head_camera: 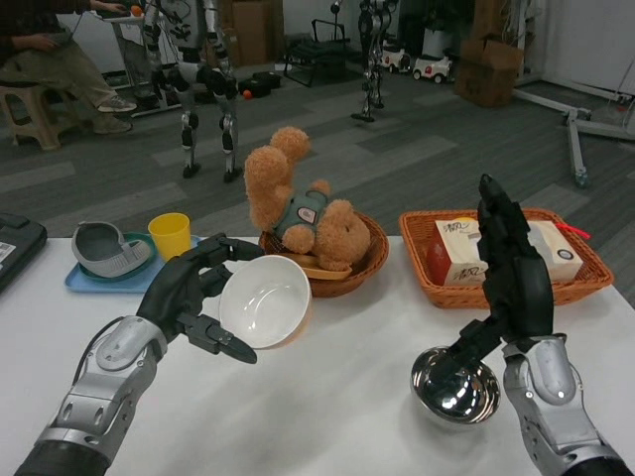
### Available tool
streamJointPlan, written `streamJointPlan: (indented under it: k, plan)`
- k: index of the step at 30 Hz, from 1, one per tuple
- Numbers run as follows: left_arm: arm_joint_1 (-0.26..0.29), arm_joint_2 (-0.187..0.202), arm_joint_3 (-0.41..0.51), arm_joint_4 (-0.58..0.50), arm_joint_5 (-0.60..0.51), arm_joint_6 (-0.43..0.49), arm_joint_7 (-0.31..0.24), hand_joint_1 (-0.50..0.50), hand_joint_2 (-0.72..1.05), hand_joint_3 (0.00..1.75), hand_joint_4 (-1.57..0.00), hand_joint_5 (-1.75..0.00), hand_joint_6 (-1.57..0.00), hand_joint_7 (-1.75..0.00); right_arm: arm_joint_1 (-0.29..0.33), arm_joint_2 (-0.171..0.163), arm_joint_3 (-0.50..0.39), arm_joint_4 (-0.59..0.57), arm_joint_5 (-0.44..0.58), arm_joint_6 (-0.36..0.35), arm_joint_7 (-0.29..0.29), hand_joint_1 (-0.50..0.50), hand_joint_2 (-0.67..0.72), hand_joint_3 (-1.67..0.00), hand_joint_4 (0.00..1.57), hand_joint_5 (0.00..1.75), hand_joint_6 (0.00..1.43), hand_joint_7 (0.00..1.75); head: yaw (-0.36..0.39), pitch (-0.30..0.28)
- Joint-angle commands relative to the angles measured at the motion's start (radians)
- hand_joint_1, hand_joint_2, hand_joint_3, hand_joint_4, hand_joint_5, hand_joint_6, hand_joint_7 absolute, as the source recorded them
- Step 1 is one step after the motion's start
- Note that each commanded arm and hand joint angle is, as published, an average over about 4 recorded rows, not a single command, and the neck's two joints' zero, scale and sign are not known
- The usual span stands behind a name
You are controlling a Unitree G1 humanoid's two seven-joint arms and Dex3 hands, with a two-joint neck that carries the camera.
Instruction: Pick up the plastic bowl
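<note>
Gripping white plastic bowl (265, 300), left robot hand (193, 293) holds it tilted above table (327, 397); right robot hand (511, 268) spread.

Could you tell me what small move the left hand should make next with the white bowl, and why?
Probably lift a little higher and level the plastic bowl. The left hand already grips its rim, but the bowl is tipped on its side, close to the wicker basket holding the teddy bear.

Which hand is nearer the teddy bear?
Left. The left hand holds the white bowl just below and left of the teddy bear; the right hand stands upright farther off to its right, above the metal bowl.
</note>
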Motion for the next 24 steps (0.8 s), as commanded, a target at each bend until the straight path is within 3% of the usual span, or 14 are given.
streamJointPlan:
  k: [1,11,24]
  plan:
    - [0.015,0.004,0.052,-0.078,0.035,0.097,-0.046,-0.08,0.87,0.0,-1.35,-1.75,-0.85,-1.68,0.006,0.004,-0.004,0.012,0.003,-0.005,0.0,-0.46,0.72,0.0,0.0,0.0,0.0,0.07,0.0,0.025]
    - [-0.025,0.004,0.13,-0.23,0.138,0.355,-0.189,-0.06,0.83,0.0,-1.35,-1.75,-0.81,-1.68,0.001,0.001,0.005,0.016,-0.003,-0.005,0.0,-0.46,0.72,0.0,0.0,0.0,0.0,0.07,-0.003,0.087]
    - [-0.057,0.026,0.129,-0.235,0.238,0.429,-0.24,-0.06,0.78,0.0,-1.35,-1.75,-0.79,-1.68,0.001,0.008,0.016,0.005,-0.006,-0.005,0.002,-0.46,0.72,0.0,0.0,0.0,0.0,0.07,-0.014,0.151]
